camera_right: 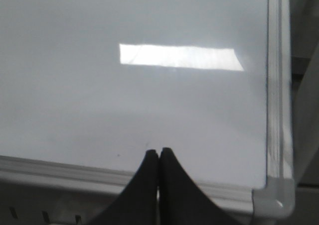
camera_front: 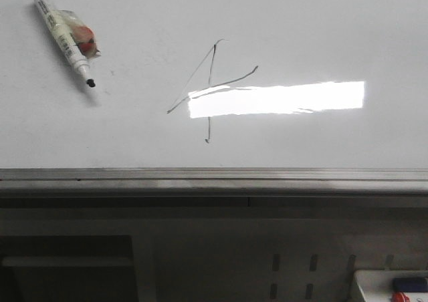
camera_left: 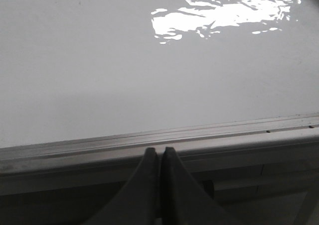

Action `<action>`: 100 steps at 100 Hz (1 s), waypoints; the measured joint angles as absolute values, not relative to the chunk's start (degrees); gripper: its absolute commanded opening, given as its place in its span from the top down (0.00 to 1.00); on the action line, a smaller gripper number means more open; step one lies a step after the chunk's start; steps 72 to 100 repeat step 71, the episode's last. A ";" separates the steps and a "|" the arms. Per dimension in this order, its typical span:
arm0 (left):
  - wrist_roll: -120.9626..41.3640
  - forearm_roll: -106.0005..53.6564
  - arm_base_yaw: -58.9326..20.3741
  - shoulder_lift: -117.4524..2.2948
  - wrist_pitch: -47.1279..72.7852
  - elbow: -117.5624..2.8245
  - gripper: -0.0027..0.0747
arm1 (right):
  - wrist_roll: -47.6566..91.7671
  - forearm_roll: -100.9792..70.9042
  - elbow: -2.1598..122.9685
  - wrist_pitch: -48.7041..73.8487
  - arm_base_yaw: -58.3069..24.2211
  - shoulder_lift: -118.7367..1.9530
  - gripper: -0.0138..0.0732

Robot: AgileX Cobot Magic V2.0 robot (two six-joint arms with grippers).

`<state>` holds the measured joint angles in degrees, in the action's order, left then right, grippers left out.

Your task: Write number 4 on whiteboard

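The number 4 (camera_front: 210, 88) is drawn in thin dark lines near the middle of the whiteboard (camera_front: 321, 35) in the front view. A white marker (camera_front: 61, 33) with its black tip uncapped lies on the board at the far left. Neither gripper shows in the front view. My left gripper (camera_left: 160, 150) is shut and empty, over the board's grey front rail (camera_left: 75, 148). My right gripper (camera_right: 158, 152) is shut and empty, just above the board's front edge near its right corner (camera_right: 271, 197). The 4 is out of both wrist views.
A bright strip of glare (camera_front: 277, 99) crosses the board over the 4's crossbar. A grey rail (camera_front: 214, 175) runs along the board's front edge, with a dark frame below. A white tray (camera_front: 391, 287) with blue and red items sits at the bottom right.
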<state>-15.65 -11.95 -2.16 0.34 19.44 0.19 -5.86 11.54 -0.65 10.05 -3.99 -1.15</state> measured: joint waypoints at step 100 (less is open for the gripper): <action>-15.65 -12.05 -1.91 0.34 19.44 0.19 0.99 | -6.09 11.54 -0.65 19.20 -3.88 0.56 0.90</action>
